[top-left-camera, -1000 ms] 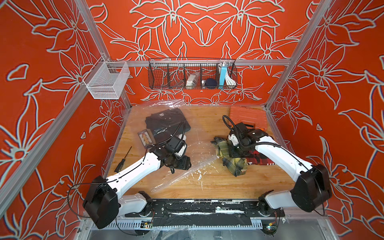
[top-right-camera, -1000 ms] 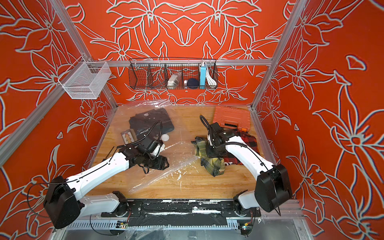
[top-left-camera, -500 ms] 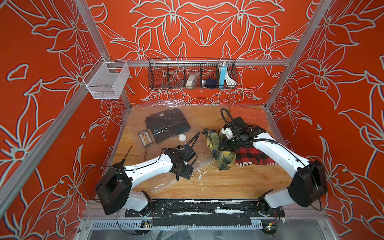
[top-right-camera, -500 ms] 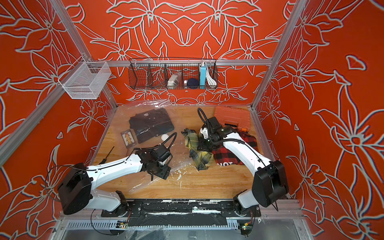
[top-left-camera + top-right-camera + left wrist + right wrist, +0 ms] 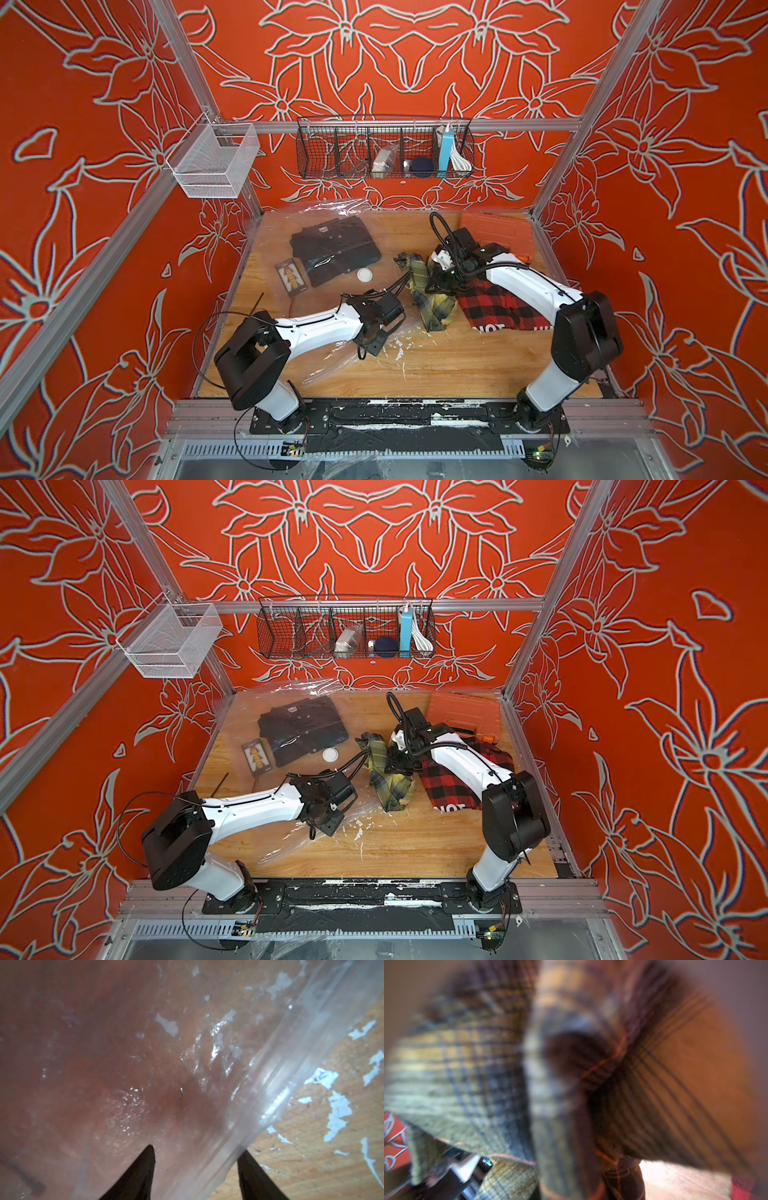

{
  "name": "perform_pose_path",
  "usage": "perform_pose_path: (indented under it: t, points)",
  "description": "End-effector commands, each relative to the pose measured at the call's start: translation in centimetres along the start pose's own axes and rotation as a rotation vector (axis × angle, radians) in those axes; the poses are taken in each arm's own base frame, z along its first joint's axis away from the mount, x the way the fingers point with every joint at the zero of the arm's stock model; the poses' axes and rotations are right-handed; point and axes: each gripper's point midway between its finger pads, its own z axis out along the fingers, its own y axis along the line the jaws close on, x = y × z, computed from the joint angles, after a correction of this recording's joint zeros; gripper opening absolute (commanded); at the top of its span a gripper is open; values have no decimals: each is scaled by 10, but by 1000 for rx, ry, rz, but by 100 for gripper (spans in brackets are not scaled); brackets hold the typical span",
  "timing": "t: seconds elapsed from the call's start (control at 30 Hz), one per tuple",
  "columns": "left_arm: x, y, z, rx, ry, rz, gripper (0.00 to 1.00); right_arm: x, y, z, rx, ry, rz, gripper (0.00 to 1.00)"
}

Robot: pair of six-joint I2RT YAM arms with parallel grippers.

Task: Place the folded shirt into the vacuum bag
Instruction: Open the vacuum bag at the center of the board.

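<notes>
The green-and-yellow plaid flannel shirt [image 5: 428, 299] hangs bunched from the right jaws, which are closed on its upper folds. The right wrist view shows mostly blurred cloth [image 5: 467, 1064], so the tips themselves are hidden. Its lower end droops to the wooden worktop [image 5: 457, 365] or close above it; I cannot tell whether it touches. It hangs between the 2 arms, just beside the mouth of the large clear crinkly plastic vacuum bag [image 5: 270, 253].

The bag lies flat on the worktop, with a black folded shirt [image 5: 334, 249] inside and the white round valve disc [image 5: 364, 274] beside that shirt.

The left jaws stand partly apart and hold nothing. In the left wrist view, the 2 dark fingertips [image 5: 143, 1174] straddle the bag's ridged zip strip [image 5: 270, 1093].

The shirt looks soft, limp and light. Held by 1 pinch it sags and loses its fold, so a hold across several layers near the folded edge would likely keep it together better.

The bag film looks thin, slick and clingy, and its 2 layers probably stick flat together. The stiffer zip strip is the likeliest place to catch only the upper lip and lift the mouth open. The main risk is the loose cloth snagging on that lip or pushing the light bag away.

A red-and-black checked shirt [image 5: 494, 307] lies under the right arm.
</notes>
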Motion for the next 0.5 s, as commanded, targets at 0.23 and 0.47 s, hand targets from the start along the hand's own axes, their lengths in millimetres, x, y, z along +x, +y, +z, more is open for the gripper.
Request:
perform_pose_path:
  t: [0.23,0.47]
  points:
    - [3,20,3,-127,30,-9,53,-7,-41,24,161,22,-12,0]
    - [6,17,13,-126,83,-2,41,-7,-61,37,206,53,-5,0]
